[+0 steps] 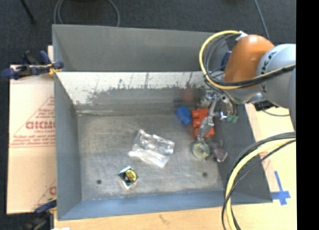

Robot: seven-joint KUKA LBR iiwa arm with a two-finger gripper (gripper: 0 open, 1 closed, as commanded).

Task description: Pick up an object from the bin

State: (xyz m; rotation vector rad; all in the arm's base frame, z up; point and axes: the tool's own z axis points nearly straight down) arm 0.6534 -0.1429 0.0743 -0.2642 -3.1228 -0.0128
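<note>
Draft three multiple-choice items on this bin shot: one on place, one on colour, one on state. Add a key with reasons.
1. Where in the bin is the gripper?
A. left front corner
B. right side, near the right wall
C. middle of the floor

2. What colour is the block just left of the red thing?
A. green
B. white
C. blue

3. How does the clear plastic piece lie?
A. alone on the floor, touching nothing else
B. under the red thing
C. propped on the left wall

Key: 1 B, the gripper hangs over the red thing close to the right wall. 2 C, the block beside it is plainly blue. 3 A, bare floor shows all round the piece.
</note>
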